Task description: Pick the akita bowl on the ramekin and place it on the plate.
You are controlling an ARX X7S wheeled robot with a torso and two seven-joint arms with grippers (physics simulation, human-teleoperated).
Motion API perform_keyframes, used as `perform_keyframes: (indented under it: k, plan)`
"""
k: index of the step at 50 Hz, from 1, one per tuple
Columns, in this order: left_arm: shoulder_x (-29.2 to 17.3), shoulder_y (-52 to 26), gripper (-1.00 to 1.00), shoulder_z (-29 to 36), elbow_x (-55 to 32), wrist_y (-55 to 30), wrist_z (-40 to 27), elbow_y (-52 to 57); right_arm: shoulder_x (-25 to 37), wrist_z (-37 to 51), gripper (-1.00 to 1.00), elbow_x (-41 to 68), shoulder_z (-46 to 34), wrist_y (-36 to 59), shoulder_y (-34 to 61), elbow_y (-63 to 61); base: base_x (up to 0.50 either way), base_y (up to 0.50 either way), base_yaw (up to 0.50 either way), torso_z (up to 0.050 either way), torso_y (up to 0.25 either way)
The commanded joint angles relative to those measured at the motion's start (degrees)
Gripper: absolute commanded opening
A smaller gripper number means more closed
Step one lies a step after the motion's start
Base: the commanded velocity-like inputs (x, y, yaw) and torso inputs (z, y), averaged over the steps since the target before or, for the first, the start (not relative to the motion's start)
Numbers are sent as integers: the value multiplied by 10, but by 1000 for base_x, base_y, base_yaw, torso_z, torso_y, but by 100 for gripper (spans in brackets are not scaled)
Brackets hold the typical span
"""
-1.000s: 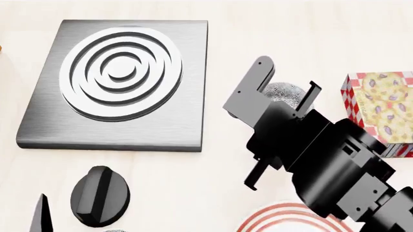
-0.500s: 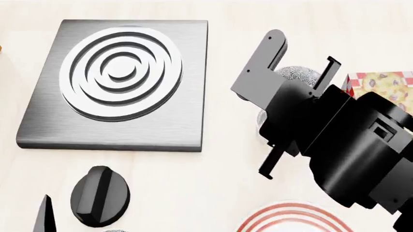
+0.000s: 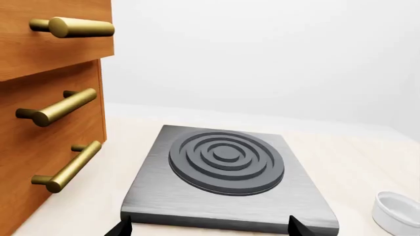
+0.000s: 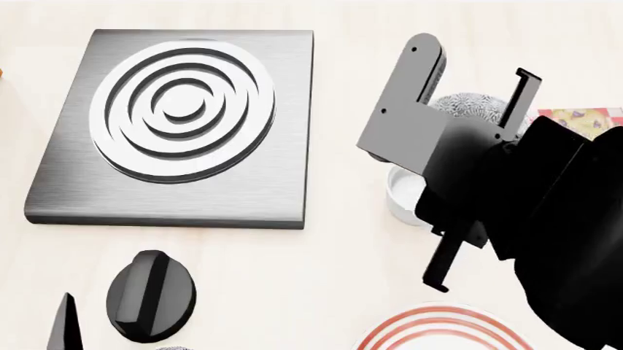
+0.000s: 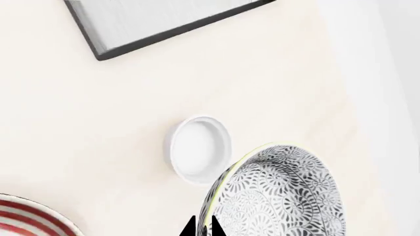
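Head view first: the right gripper (image 4: 472, 91) has climbed higher and further right than a second ago, carrying the akita bowl (image 4: 469, 106) up with it, so the ramekin (image 4: 404, 194) now shows bare and white on the counter below the arm. The speckled bowl sits between the two black fingers, held by them, off the ramekin. The plate (image 4: 438, 329) with red rings peeks in at the bottom edge, well apart from the bowl. The hob plate (image 4: 175, 124) and the black knob (image 4: 151, 295) have not shifted.

Left wrist view shows what the head camera misses: wooden drawers (image 3: 49, 118) with brass handles beside the hob, the ramekin (image 3: 397, 214) at the edge, and only the left gripper (image 3: 206, 228) tips, spread wide with nothing between them.

Right wrist view looks down: the bowl (image 5: 279, 194) is pinched at its rim by the fingertips (image 5: 203, 227), hanging beside and above the empty ramekin (image 5: 196, 147), with the plate (image 5: 29, 219) in the corner.
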Motion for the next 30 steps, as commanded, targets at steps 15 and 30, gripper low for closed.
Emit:
perform_keyframes:
  k: [15, 30]
  plan:
    - [-3, -1, 100, 13, 7, 1, -2, -2, 140, 34, -100, 78, 28, 42, -3, -302, 0, 0, 0, 0, 0]
    - [-6, -1, 100, 14, 6, -2, -7, 1, 208, 86, -100, 147, 59, 62, -31, -400, 0, 0, 0, 0, 0]
